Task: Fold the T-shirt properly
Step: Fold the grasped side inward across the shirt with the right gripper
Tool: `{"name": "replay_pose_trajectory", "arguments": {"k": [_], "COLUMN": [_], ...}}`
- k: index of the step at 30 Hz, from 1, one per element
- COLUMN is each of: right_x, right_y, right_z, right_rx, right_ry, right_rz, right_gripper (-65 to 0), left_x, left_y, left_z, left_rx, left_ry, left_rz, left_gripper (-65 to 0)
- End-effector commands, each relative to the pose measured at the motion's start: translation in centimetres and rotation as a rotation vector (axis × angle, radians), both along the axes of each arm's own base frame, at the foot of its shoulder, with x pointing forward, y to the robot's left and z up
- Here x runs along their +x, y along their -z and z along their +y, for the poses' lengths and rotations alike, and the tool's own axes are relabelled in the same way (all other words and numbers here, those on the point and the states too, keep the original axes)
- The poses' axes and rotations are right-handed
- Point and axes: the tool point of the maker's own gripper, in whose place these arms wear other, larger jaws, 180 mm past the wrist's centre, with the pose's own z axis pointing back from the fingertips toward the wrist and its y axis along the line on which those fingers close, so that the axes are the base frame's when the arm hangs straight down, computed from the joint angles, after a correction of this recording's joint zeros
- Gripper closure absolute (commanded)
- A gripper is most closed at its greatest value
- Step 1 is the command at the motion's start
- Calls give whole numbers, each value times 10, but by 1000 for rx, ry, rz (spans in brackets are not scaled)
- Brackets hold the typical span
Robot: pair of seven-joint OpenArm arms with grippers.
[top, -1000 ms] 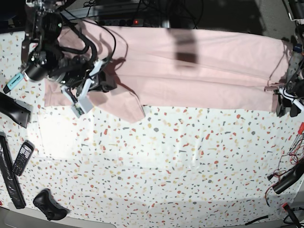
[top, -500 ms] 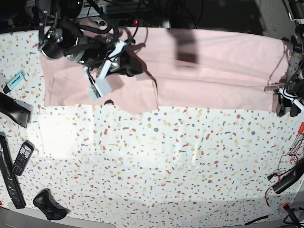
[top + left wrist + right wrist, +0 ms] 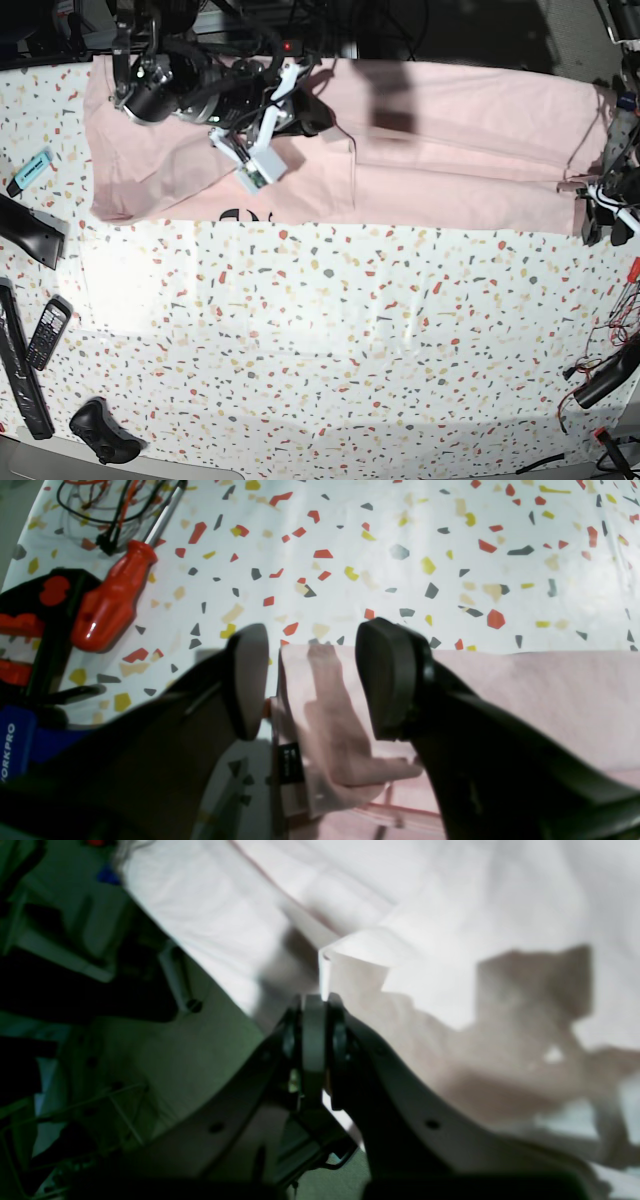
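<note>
The T-shirt (image 3: 450,150) lies flat along the counter's (image 3: 350,340) far edge. The right tool (image 3: 316,1005), pressed together, pinches its cloth; the left tool (image 3: 307,680) hovers well above its corner, spread. Keep the fold taut and level.

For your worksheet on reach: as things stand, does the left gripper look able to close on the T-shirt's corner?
Not yet. The left gripper is open with the T-shirt corner well below its fingers, and nothing lies between them.

right gripper (image 3: 315,1012) clamped closed, left gripper (image 3: 310,680) partly open
</note>
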Motion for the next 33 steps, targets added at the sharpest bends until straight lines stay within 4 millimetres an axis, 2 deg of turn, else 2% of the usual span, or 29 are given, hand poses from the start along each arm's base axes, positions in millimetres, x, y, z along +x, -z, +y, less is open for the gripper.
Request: {"name": "replay_pose_trajectory", "arguments": {"k": [1, 4, 9, 16, 18, 22, 28, 33], "right_x": [5, 5, 3, 7, 20, 59, 94, 116], "right_y": [-11, -11, -16, -39, -43, -34, -25, 0], "right_z": [3, 3, 8, 16, 10, -19, -40, -58], "right_rx": [33, 33, 74, 143, 115, -52, -151, -241], "right_ry": [1, 1, -6, -20, -2, 89, 144, 185], "right_rz": [-36, -36, -33, -82, -126, -238, -260, -206], "right_gripper": [0, -17, -199, -211, -211, -211, -210, -210], "left_x": [9, 9, 9, 9, 9, 9, 8, 7], "left_y": [-19, -19, -19, -19, -19, -19, -18, -17], "left_z": [5, 5, 5, 5, 5, 5, 5, 5], "left_rx": [14, 14, 14, 13, 14, 14, 14, 14], "left_ry": [3, 3, 3, 3, 3, 2, 3, 3], "left_rz": [-60, -60, -60, -61, -60, -58, -56, -51], "left_gripper": [-305, -305, -305, -305, -305, -305, -305, -305]}}
